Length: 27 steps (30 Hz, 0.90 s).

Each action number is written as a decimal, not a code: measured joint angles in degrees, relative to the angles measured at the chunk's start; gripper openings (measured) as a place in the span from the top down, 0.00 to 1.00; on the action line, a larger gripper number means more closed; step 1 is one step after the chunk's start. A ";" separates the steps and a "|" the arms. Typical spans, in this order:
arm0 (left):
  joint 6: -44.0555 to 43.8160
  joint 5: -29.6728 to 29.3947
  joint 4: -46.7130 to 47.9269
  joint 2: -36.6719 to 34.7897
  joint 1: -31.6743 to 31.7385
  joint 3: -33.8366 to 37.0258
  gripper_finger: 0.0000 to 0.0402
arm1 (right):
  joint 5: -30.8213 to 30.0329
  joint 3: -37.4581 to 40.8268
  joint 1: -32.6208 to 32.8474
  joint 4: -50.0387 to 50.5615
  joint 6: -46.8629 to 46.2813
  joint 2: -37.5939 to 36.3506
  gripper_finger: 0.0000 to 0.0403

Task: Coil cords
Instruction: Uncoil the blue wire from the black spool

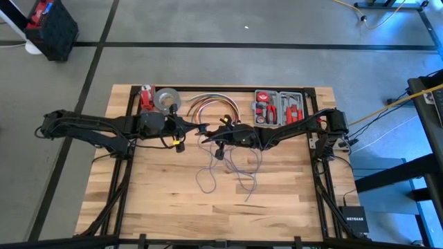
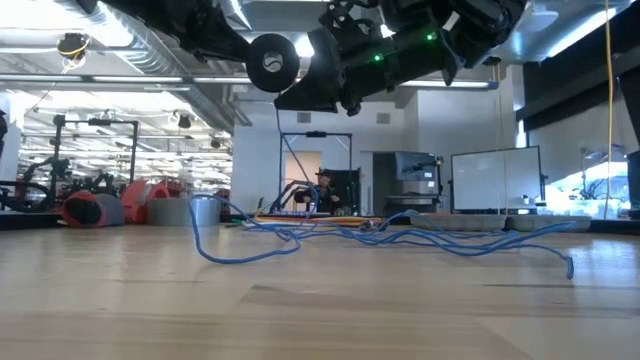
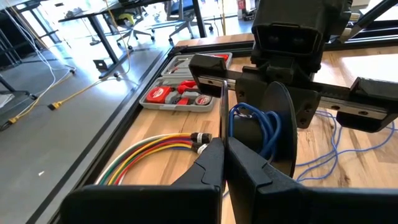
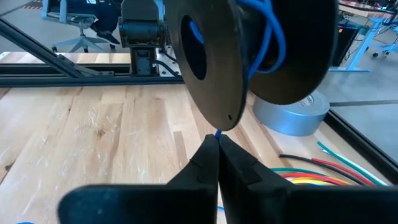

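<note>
Bluish-grey cords [image 1: 228, 169]: loose loops across the centre of the wooden worktop [image 1: 166, 200], some turns wound on a black spool [image 3: 273, 134] held mid-frame above the boards. Left hand [image 1: 201, 128]: closed on the spool's rim. Right hand [image 1: 208, 137]: fingers pinched shut on a cord strand [image 4: 217, 132] just beneath the spool
</note>
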<state>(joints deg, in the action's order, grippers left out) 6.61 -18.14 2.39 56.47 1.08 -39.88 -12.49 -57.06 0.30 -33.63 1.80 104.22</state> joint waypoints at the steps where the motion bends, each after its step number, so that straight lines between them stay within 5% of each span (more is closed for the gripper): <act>1: 0.04 -0.01 0.01 0.00 0.00 0.00 1.00 | -0.01 0.00 0.00 0.00 0.00 0.00 0.99; 16: -0.10 -0.01 0.44 0.00 0.00 0.00 1.00 | -0.64 0.02 0.02 0.31 0.99 0.00 1.00; 27: -0.50 -0.01 3.24 0.00 0.02 -0.07 1.00 | -6.79 0.07 0.13 6.21 4.17 -4.35 1.00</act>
<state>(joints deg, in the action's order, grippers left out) 6.11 -18.15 5.63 56.47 1.10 -39.94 -19.28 -56.99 0.43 -27.42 5.97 99.88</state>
